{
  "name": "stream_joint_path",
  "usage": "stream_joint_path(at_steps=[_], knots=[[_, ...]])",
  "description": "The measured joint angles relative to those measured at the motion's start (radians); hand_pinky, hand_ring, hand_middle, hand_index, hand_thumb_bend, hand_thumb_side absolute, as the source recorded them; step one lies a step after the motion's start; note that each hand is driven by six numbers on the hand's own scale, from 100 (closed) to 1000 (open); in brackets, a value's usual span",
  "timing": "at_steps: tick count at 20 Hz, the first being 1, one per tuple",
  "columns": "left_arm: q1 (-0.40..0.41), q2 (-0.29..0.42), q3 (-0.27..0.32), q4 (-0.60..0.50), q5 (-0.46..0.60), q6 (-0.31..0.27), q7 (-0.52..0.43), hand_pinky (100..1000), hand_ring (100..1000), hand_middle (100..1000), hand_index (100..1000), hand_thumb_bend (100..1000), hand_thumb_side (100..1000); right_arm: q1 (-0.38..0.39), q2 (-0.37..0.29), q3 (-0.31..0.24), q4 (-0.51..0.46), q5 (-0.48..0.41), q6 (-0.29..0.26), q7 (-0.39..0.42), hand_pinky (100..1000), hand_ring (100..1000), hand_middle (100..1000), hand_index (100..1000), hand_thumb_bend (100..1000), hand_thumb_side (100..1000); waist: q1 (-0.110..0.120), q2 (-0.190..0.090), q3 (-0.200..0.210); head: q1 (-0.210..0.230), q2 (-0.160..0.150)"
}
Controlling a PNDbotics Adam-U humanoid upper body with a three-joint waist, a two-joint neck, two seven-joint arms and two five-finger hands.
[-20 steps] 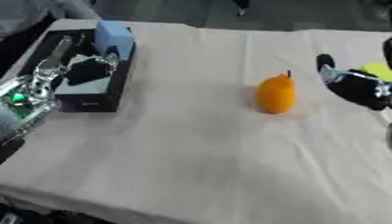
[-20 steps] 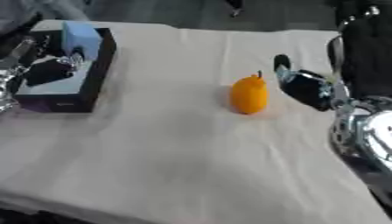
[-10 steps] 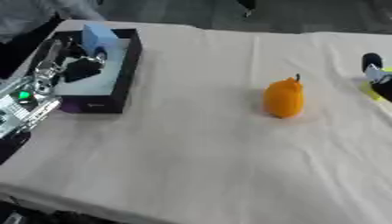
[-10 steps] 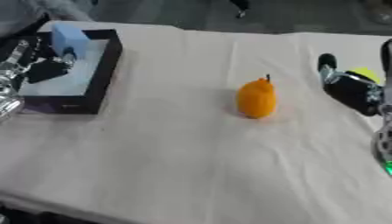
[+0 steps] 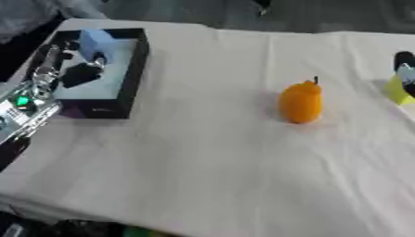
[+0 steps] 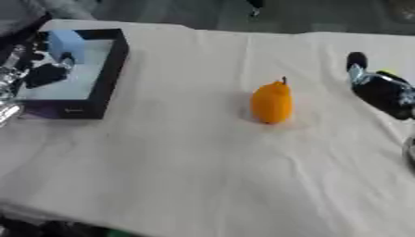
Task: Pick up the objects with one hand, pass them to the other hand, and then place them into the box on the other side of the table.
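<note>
one orange pear-shaped fruit (image 6: 272,102) stands upright about mid-table on the pale cloth (image 6: 186,176), stem up, so its long axis is vertical. nothing lies on the near part of the cloth in front of it.

level with the fruit and a little farther back, the right hand (image 6: 381,88) shows at the right edge, dark, with something yellow-green (image 5: 397,89) at it; whether its fingers are curled round that thing or merely beside it cannot be told. the fruit lies to this hand's left, apart from it, with bare cloth between.

at the left edge, the left hand (image 5: 77,74) hangs over the black box (image 5: 134,69), which sits toward the far left corner with a light blue block (image 5: 96,40) in its back part. its fingers are blurred against the box floor, so their state cannot be told either. it is well apart from the fruit, much farther than the right hand.

judging from this, the right hand is the nearer one to take the fruit, reaching leftward and closing round its upright sides.
</note>
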Motion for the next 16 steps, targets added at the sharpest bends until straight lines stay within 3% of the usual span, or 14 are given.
stream_joint_path(at_steps=[1, 4, 7, 12, 16], knots=[[0.000, 0.000, -0.002, 0.000, -0.010, 0.011, -0.011, 1000, 1000, 916, 985, 100, 492, 0.001, 0.000, -0.001, 0.000, -0.002, 0.000, -0.002, 877, 907, 873, 868, 447, 330, 0.000, 0.000, 0.000, -0.001, 0.000], [0.000, 0.001, -0.012, -0.005, -0.050, 0.046, -0.046, 1000, 1000, 940, 1000, 309, 725, 0.001, -0.001, -0.002, 0.000, -0.006, 0.000, -0.006, 877, 906, 872, 868, 446, 329, 0.000, 0.000, -0.001, -0.001, 0.000], [0.000, 0.005, -0.012, -0.007, -0.093, 0.075, -0.075, 1000, 1000, 950, 1000, 302, 778, 0.002, -0.001, -0.002, 0.000, -0.007, 0.001, -0.012, 878, 906, 871, 868, 448, 325, 0.000, 0.000, -0.001, -0.001, 0.000], [0.000, 0.005, -0.009, -0.004, -0.167, 0.111, -0.111, 1000, 1000, 947, 1000, 217, 709, 0.003, -0.001, -0.002, 0.000, -0.007, 0.000, -0.020, 879, 905, 869, 867, 450, 325, 0.000, 0.000, 0.000, -0.002, 0.001], [0.000, 0.004, 0.003, 0.004, -0.223, 0.134, -0.134, 1000, 1000, 945, 1000, 170, 582, 0.010, -0.002, -0.002, 0.000, -0.008, 0.000, -0.024, 878, 904, 868, 866, 450, 324, 0.000, 0.000, 0.000, -0.002, 0.001]])
